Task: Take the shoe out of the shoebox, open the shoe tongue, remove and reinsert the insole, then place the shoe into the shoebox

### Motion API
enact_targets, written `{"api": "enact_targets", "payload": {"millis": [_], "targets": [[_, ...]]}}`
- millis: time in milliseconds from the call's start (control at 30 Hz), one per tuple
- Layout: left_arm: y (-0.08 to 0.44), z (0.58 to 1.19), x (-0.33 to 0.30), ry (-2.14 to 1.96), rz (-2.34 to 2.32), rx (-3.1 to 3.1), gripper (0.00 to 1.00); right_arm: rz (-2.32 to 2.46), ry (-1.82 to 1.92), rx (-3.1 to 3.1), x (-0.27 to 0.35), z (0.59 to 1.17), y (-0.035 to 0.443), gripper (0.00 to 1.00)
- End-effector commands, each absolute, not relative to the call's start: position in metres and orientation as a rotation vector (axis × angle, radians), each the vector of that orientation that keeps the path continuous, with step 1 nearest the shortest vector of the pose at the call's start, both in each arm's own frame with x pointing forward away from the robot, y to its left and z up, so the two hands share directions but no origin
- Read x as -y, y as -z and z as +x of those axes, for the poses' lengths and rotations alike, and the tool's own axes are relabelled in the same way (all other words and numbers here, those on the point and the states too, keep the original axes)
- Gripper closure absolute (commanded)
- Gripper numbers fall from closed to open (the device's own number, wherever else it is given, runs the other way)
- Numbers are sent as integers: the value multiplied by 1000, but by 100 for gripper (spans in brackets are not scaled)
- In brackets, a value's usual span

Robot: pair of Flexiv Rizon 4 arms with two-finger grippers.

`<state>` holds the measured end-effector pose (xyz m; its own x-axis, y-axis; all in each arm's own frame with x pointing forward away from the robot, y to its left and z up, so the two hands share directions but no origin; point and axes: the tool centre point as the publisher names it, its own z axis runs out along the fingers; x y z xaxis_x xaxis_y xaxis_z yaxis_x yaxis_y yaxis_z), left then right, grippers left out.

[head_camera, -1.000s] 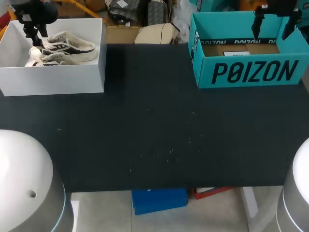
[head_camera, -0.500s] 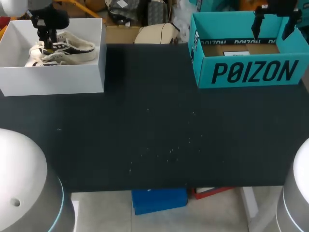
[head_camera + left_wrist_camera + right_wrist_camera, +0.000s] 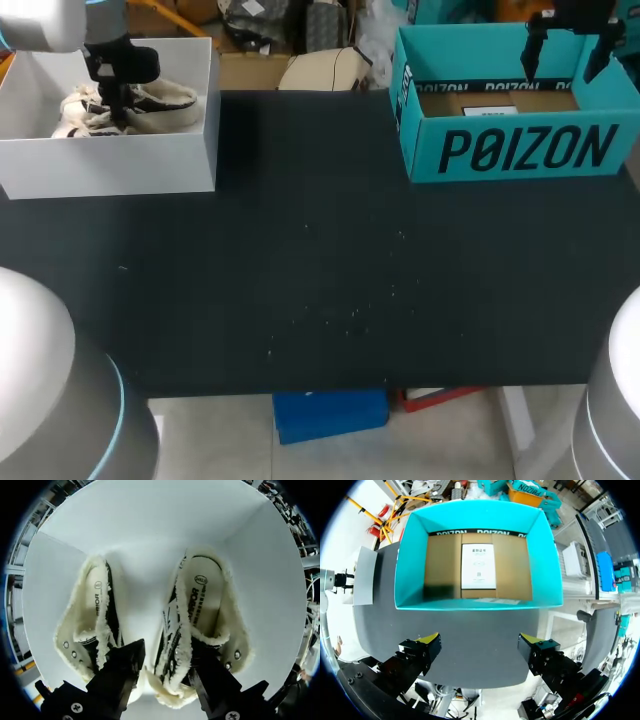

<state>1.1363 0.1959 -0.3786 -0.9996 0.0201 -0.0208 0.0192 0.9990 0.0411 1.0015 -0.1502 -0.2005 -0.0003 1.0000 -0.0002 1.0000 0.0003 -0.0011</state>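
Two cream fleece-lined shoes with black stripes lie side by side in the white box (image 3: 110, 160) at the table's far left. My left gripper (image 3: 118, 112) reaches down into that box. In the left wrist view its fingers straddle the inner side wall of one shoe (image 3: 200, 605), one finger in the gap between the shoes and the other inside that shoe's opening. The jaws stand partly open, the fingertip between the shoes in plain view. The other shoe (image 3: 90, 615) lies beside the gripper (image 3: 167, 672). My right gripper (image 3: 565, 60) hangs wide open above the teal shoebox (image 3: 510, 150) and holds nothing.
The teal shoebox (image 3: 477, 565) stands at the far right with a brown floor and a white label inside. The dark tabletop (image 3: 320, 280) stretches between the two boxes.
My left gripper has moved right along the white box and down onto the shoes, and its fingers have drawn closer together. The right arm has not moved.
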Motion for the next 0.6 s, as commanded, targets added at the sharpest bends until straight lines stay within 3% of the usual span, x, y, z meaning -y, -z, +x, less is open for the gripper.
{"api": "enact_targets", "payload": {"millis": [33, 233, 267, 333, 600], "targets": [[404, 1143, -195, -69, 33, -3150, 56, -2221, -2, 2221, 150, 1001, 200, 0], [418, 1142, -193, -76, 38, -3164, 58, -2221, -2, 2221, 150, 1001, 200, 0], [418, 1142, -193, -76, 39, -3165, 64, -2221, -2, 2221, 150, 1001, 200, 0], [417, 1141, -191, -80, 46, -3165, 100, -2221, -2, 2221, 150, 1001, 200, 0], [383, 1132, -185, -85, 79, -3132, 100, -2221, -2, 2221, 150, 1001, 200, 0]]}}
